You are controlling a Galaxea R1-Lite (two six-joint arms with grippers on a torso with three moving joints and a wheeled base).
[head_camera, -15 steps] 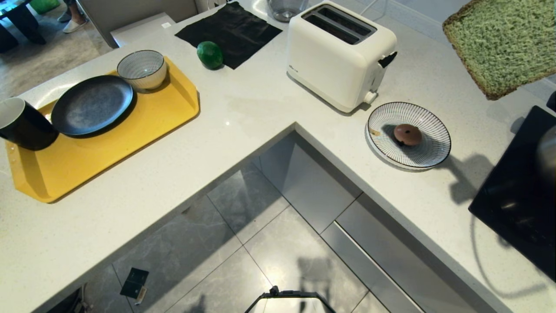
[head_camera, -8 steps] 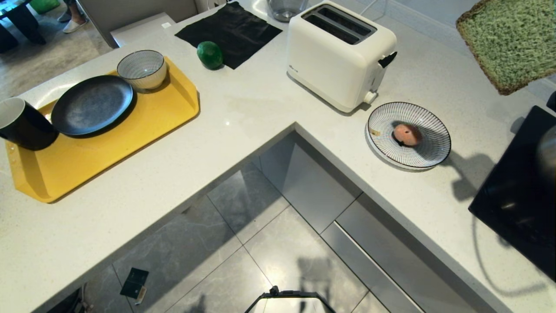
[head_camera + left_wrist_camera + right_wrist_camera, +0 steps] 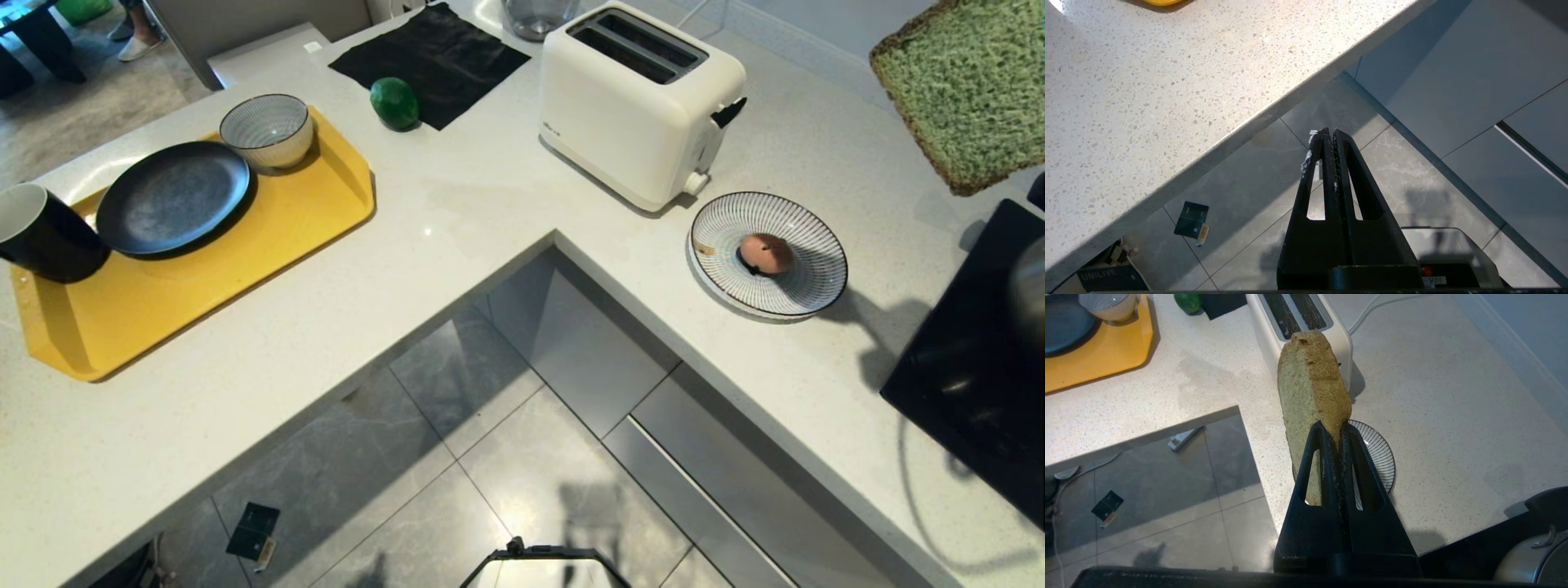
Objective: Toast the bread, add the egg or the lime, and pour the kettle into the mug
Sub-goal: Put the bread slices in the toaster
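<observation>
holding the bread (image 3: 1312,404) by one edge, our right claw (image 3: 1334,430) is clenched on the slice up in the air, above the counter (image 3: 457,220) beyond the striped plate (image 3: 804,282), to the right of the white toaster (image 3: 641,102). in the head view the slice (image 3: 967,98) hangs at the top right corner, cut off by the frame, and the claw gripping it is out of sight there. in the right wrist view the slice hides most of the plate and one end of the toaster slots. the bread is thick, pale green and spongy, with a thin tan crust. the egg (image 3: 765,253) lies on the striped plate, the lime (image 3: 394,103) beside the black cloth (image 3: 433,53). our left claw (image 3: 1329,136) is closed on nothing, hanging over the floor (image 3: 490,441) beside the counter edge.
</observation>
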